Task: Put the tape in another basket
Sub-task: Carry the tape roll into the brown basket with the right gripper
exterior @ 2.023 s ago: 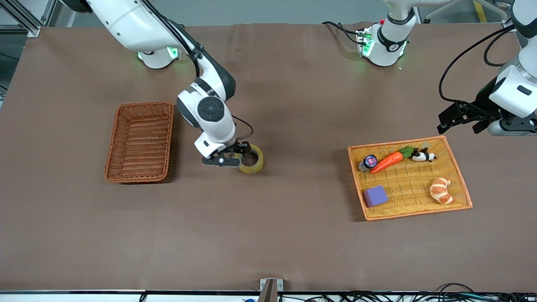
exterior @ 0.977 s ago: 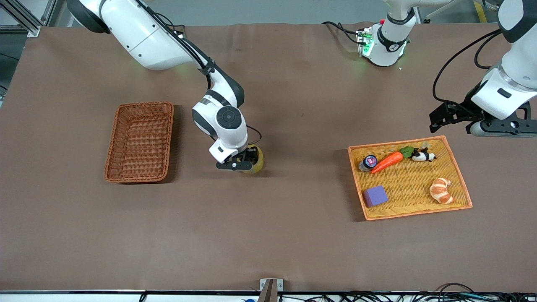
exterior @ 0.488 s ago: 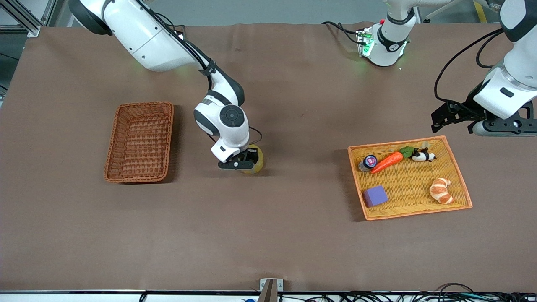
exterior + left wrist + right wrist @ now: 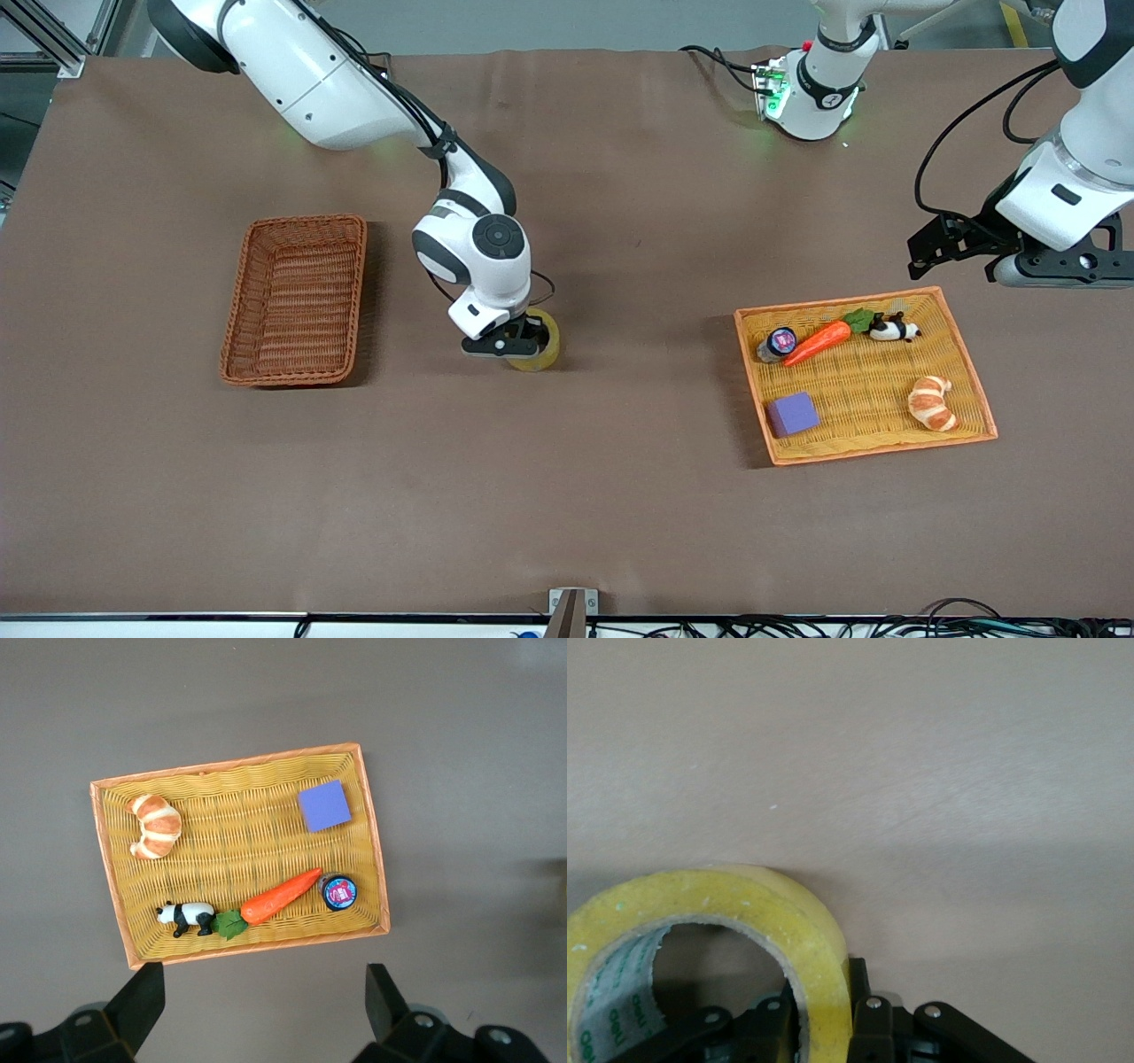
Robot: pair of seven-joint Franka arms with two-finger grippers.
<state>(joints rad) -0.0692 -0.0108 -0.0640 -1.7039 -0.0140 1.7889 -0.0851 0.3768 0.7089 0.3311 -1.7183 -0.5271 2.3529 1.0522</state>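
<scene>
Right end effector [image 4: 518, 341] clamped on glossy yellowish tape ring [image 4: 538, 341]; left end effector [image 4: 952, 251] spread wide.

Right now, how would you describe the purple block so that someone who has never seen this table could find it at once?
Look at the flat yellow tray with the orange rim, at the left arm's end of the table. The purple block lies in the tray's corner nearest the front camera and toward the table's middle. It is the only square, plain purple thing there; the carrot, croissant, toy panda and small jar are not.
</scene>
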